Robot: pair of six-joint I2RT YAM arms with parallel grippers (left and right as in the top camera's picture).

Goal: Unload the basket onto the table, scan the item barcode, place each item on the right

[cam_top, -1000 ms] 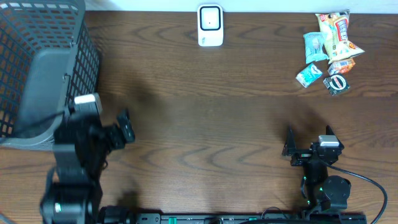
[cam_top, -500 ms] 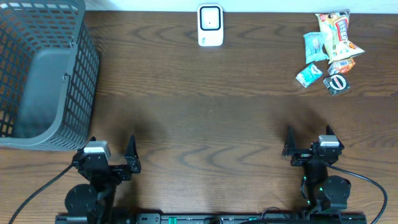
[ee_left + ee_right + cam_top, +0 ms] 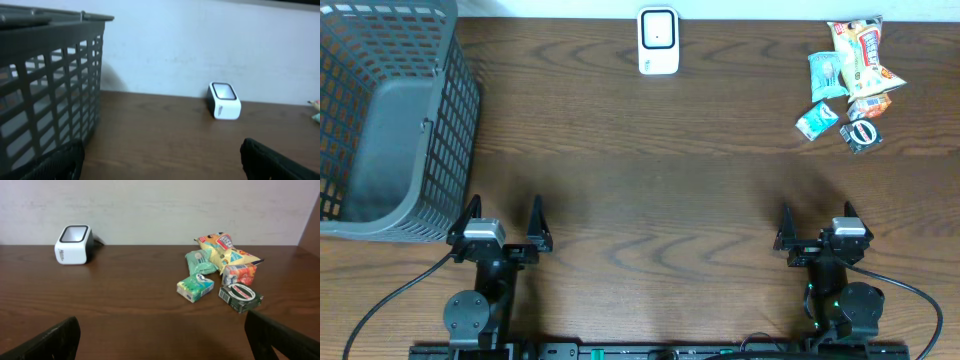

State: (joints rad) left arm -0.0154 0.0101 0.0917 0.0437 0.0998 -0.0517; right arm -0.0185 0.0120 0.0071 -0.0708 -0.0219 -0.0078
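Overhead top-down; wrist views low, toward scanner (image 3: 223, 100)

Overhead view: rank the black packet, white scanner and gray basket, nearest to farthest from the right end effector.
1. Black packet, right side, ahead of the right end effector.
2. White scanner, back centre.
3. Gray basket, far left.

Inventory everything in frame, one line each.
Grey plastic mesh basket: 1, grey, far left.
White boxy scanner: 1, white, back centre.
Yellow crinkled snack bag: 1, yellow, back right.
Teal pouch: 1, teal, left of bag.
Small green-white box: 1, green, pile's front left.
Orange packet: 1, orange, below bag.
Dark labelled box: 1, black, pile's front.
Wooden table: 1, dark brown, underneath.
Left gripper: 1, black, open, near left.
Right gripper: 1, black, open, near right.
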